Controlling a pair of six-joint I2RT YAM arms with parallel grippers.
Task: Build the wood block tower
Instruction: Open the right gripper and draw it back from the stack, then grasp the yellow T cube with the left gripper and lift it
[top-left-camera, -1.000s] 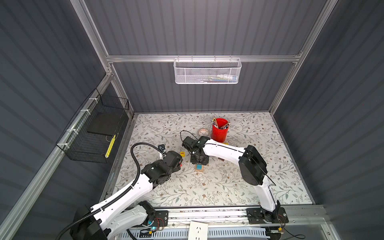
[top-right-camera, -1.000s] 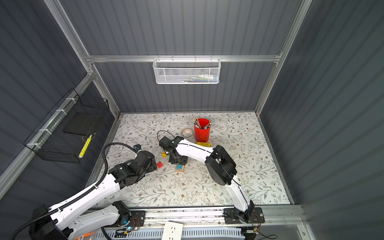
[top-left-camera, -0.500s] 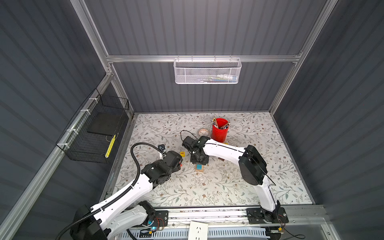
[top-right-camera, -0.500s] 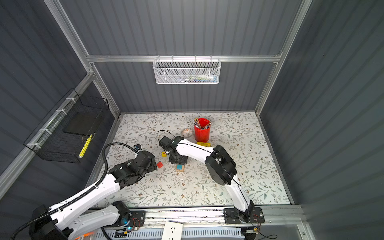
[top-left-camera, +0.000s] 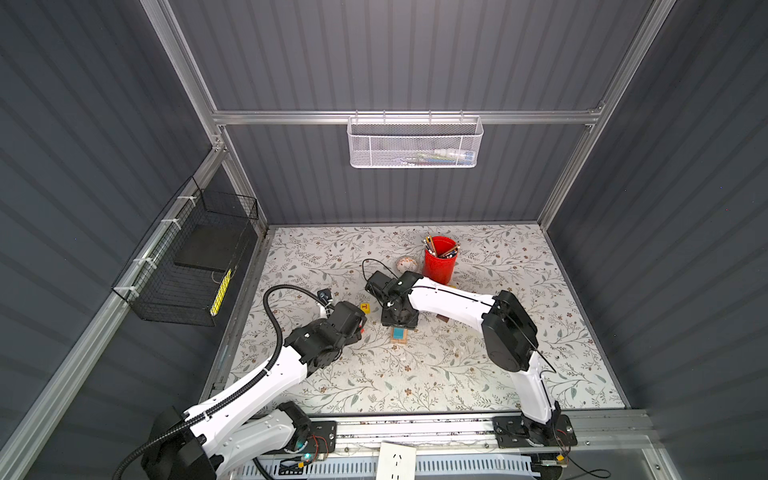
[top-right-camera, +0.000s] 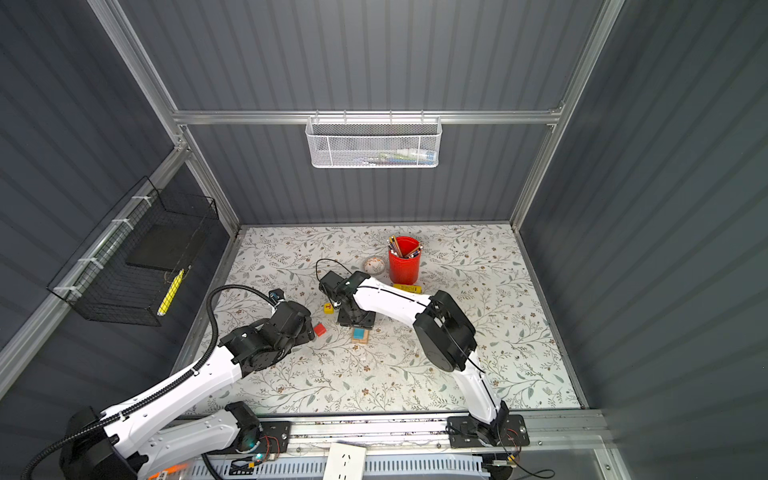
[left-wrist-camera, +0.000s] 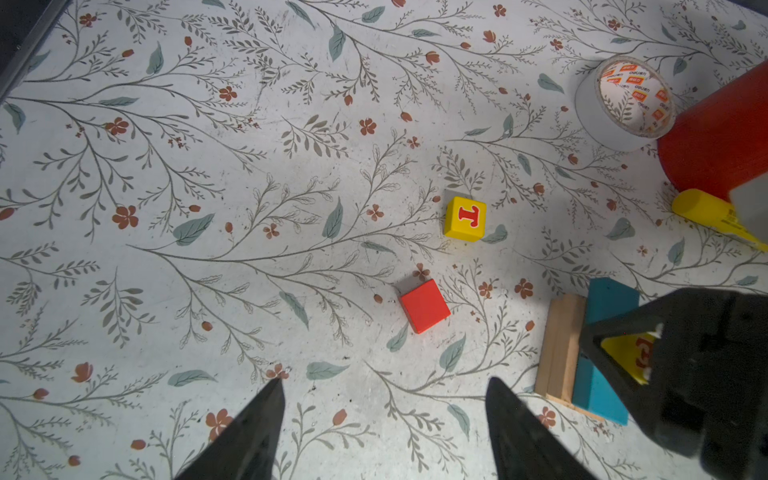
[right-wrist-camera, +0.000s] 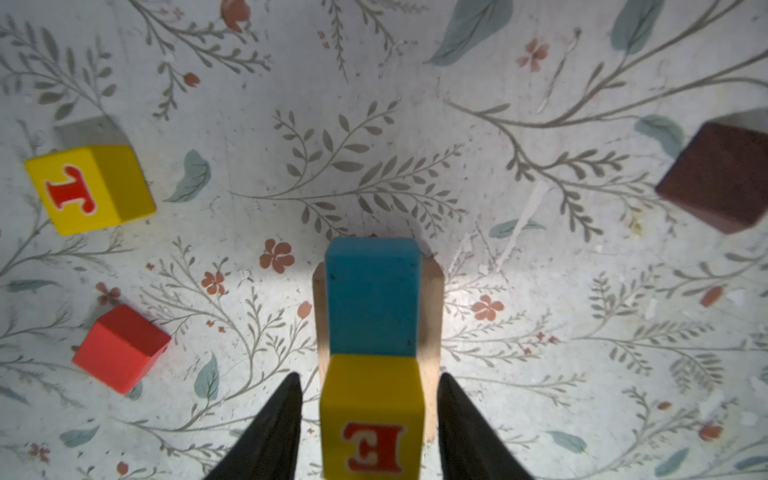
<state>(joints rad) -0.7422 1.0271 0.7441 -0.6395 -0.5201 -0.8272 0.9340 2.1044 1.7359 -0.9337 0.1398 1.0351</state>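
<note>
Floral-print table (top-left-camera: 415, 374): work surface and bearer of everything listed. Right gripper (right-wrist-camera: 368, 376): poised over the tower, jaws parted on either side of the top cube with a sliver of gap showing on each side, so it grips nothing. Left gripper (left-wrist-camera: 384, 380): spread wide and empty, hovering above bare table near the loose cubes. Red cup of pencils (top-left-camera: 439, 266): at the back, not part of the build. Tape roll (left-wrist-camera: 627, 104): just beside the cup, also idle. Tower, mid-table: tan wooden bars (right-wrist-camera: 432, 299) as the base, their count hidden; a teal bar (right-wrist-camera: 372, 295) lying flat on them; a yellow "E" cube (right-wrist-camera: 372, 415) seated at the middle of the teal bar. Yellow printed tube (left-wrist-camera: 702, 210): near the cup, not part of the build. Dark brown roof-shaped piece (right-wrist-camera: 719, 178): loose on the table, apart from the tower. Yellow "T" cube (right-wrist-camera: 89, 189) and red cube (right-wrist-camera: 120, 347): loose and near each other on the tower's other side. Step in hand, as judged: setting down the "E" cube, apparently complete. Next move, as judged: lift the right gripper straight up without nudging the cube, then fetch a loose cube, probably with the left gripper, which is nearer to both.
</note>
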